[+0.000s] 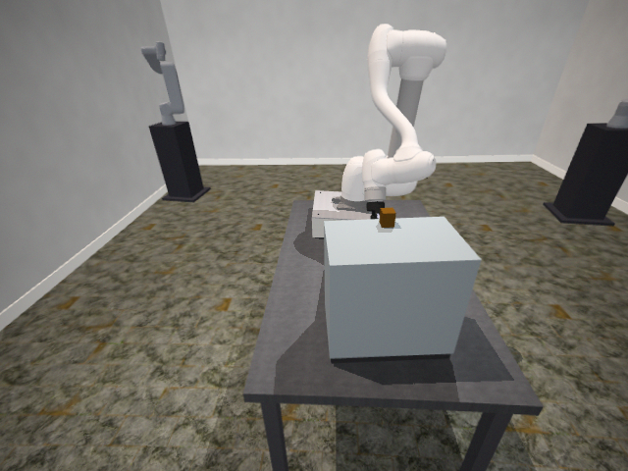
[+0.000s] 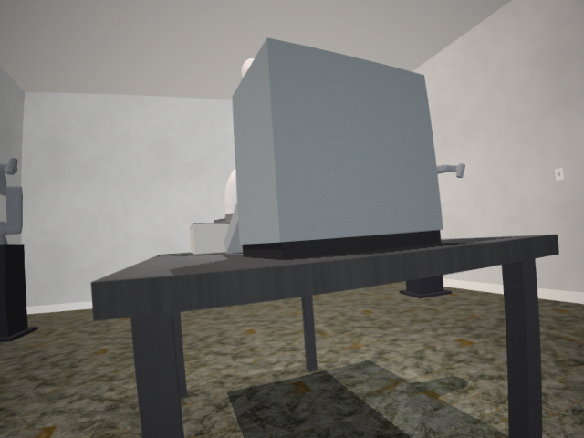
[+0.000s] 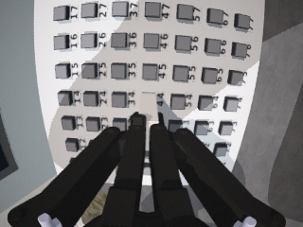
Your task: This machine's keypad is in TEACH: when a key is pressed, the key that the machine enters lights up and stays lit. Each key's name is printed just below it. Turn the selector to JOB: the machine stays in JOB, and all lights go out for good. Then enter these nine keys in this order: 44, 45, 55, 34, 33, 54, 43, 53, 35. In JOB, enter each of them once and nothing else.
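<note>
On far L, a grey arm (image 1: 173, 86) is mounted on a black pedestal (image 1: 175, 157); on far R, another black pedestal (image 1: 592, 167) is seen, w/ grey arm (image 1: 619, 115) partly cut off. A wall plate (image 2: 558, 173) is fixed on R wall (image 2: 509, 122).

Seen from my wrist: three full rows of seven keys (image 3: 151, 41), twenty-one; lower rows partly hidden by my one end effector (image 1: 374, 215) (image 3: 149, 125), total uncertain. One pale blue box (image 1: 395, 309) (image 2: 353, 141), one orange block (image 1: 387, 218), one tabletop (image 1: 299, 279) (image 2: 329, 277). Two black pedestals (image 1: 175, 157) (image 2: 11, 283), two grey arms (image 1: 173, 85) (image 2: 14, 207).
</note>
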`<state>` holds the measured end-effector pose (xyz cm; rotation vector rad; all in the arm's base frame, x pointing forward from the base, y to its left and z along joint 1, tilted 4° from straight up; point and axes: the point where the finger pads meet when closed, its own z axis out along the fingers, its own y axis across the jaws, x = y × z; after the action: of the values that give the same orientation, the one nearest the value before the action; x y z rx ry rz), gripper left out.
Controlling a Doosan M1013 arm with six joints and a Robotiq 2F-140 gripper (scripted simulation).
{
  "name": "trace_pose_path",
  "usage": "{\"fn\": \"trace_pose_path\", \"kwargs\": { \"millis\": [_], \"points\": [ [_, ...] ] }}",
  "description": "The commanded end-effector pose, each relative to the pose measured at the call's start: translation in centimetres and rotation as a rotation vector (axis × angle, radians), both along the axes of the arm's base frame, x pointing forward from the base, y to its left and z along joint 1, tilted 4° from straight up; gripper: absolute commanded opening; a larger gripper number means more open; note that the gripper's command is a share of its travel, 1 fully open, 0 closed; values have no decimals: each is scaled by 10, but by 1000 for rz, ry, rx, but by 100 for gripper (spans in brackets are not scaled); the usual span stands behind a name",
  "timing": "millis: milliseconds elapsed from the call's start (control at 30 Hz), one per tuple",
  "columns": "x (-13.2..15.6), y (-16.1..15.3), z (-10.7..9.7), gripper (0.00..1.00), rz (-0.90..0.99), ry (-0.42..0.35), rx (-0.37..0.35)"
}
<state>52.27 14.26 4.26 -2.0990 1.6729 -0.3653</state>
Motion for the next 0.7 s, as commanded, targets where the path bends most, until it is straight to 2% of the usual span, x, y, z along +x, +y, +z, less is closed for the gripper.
{"fn": "trace_pose_path", "kwargs": {
  "millis": [0, 667],
  "points": [
    [1, 1, -3, 0, -5, 2, 2],
    [5, 2, -11, 0, -5, 2, 2]
  ]
}}
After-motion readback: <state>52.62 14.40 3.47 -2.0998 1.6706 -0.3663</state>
